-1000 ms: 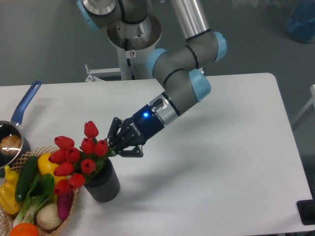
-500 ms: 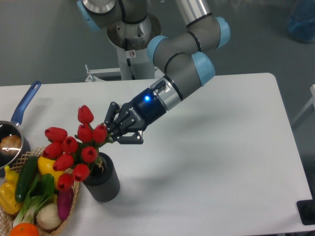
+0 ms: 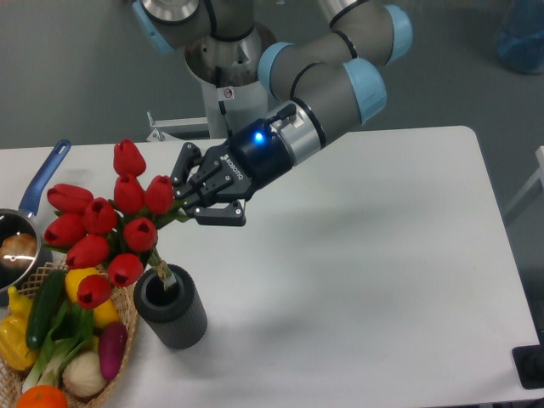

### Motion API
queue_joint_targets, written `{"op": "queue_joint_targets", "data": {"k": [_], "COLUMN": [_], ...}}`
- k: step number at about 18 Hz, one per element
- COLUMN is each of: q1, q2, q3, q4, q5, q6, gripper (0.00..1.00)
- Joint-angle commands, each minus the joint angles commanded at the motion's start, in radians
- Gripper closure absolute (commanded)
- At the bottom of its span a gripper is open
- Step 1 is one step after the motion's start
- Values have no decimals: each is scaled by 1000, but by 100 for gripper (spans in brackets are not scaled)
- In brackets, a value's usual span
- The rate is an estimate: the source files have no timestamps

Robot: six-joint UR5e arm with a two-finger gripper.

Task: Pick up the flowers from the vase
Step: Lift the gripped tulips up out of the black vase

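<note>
Step in hand: we judge that the lifting-out is under way; the bunch of red closed tulip buds on green stems (image 3: 110,229) hangs tilted above the vase, and the stem ends look to be just at the mouth, or a little inside it; we cannot tell which

Gripper: the black two-finger gripper (image 3: 185,204) on the grey and light-blue arm (image 3: 327,72) is closed on the stems just below the buds, at the right side of the bunch; the exact gap between the fingers is hidden by leaves

Flowers: held in the air, leaning to the left over the wicker basket of coloured vegetables (image 3: 55,340); no bud touches the basket, as far as we see

Vase: the short dark grey ribbed cylinder (image 3: 172,308) stands upright on the white desk (image 3: 365,280), just beside the basket; its round mouth is open to view

Nearby: a metal saucepan with blue handle (image 3: 25,229) is at the left edge, well apart from the gripper

Next move: we think a further straight rise is needed, until the stem ends are clear of the rim; a sideways pull too early could tip the vase, so the grip must be kept firm
</note>
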Motion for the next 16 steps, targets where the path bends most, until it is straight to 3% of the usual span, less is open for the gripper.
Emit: {"op": "queue_joint_targets", "data": {"k": [6,10,13,16], "q1": [93,175,195,196], "q2": [2,17,35,38], "q3": [38,55,58,52], "q4": [0,-6,-12,-12], "q5": [5,78,291,467], "q6": [-78,-132,-222,-226], "gripper": [100,100,100,100]}}
